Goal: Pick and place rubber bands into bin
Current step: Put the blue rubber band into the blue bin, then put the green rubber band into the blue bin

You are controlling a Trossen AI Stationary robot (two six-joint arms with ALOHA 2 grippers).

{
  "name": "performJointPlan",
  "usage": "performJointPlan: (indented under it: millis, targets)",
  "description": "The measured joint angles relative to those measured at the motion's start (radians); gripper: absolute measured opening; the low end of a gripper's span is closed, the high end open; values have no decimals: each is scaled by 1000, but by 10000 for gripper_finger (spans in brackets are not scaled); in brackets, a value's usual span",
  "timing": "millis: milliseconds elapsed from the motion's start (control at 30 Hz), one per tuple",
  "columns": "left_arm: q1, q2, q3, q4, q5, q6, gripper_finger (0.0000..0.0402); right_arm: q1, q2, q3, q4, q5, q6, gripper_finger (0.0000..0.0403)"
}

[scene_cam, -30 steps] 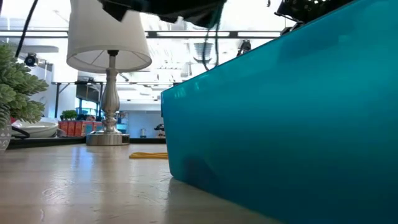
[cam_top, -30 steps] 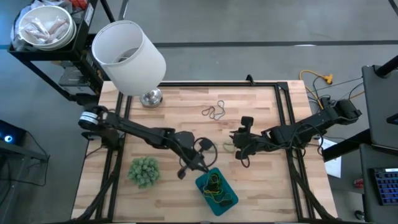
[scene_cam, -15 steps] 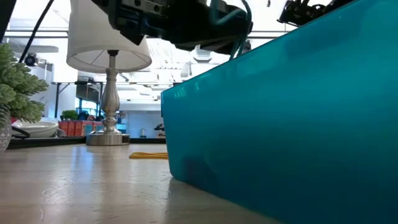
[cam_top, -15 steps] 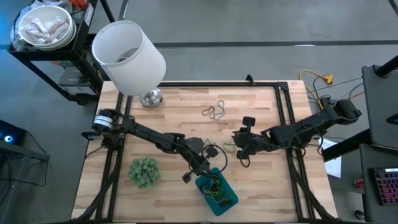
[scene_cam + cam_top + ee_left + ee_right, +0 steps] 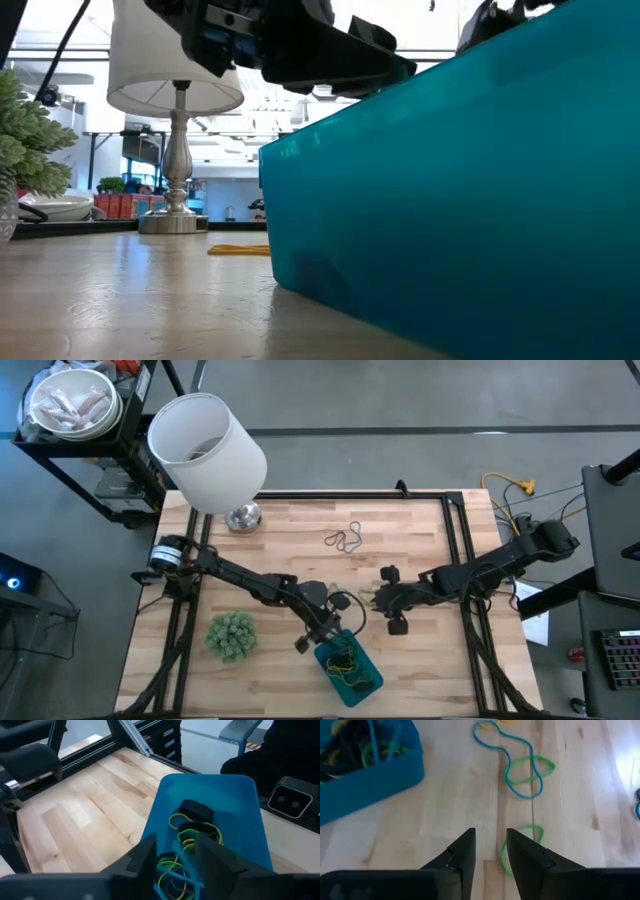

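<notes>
A: Where is the bin sitting?

B: Near the front edge of the wooden table, a bit right of the middle, turned at an angle. In the low view its teal wall is filling most of the right side.

A: And the rubber bands?

B: A tangle of yellow, green and black rubber bands is lying inside the bin. More loose bands — a teal one and a green one overlapping — are lying on the wood beside the bin's corner, with another green loop right next to the right fingers. A tan cluster is resting well apart, toward the back of the table.

A: What is the left gripper doing?

B: It is hanging just over the bin's far-left end, fingers parted a little, with the bands in the bin showing through the gap — I cannot tell whether it is pinching any.

A: And the right gripper?

B: It is hovering low over the bare wood just right of the bin, fingers slightly apart and gripping nothing.

A: Anything else on the table?

B: A potted green plant at the left front, and a lamp at the back left.
</notes>
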Motion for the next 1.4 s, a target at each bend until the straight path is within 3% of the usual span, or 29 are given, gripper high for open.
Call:
performJointPlan:
  millis: [267, 733, 967, 1200, 1400]
  targets:
    - [0, 0, -1, -3, -3, -26, 177, -35, 107, -12, 60, -5, -5, 131]
    - [0, -75, -5, -178, -20, -15, 183, -113, 279, -6, 115, -34, 7, 143]
    - [-1, -184, -19, -409, -281, -23, 183, -113, 305, -3, 124, -31, 22, 115]
    - [-1, -306, -40, -531, -477, -49, 183, -114, 315, -3, 123, -45, 30, 23]
    - [-1, -392, -51, -600, -667, -55, 183, -115, 302, -3, 120, -39, 15, 9]
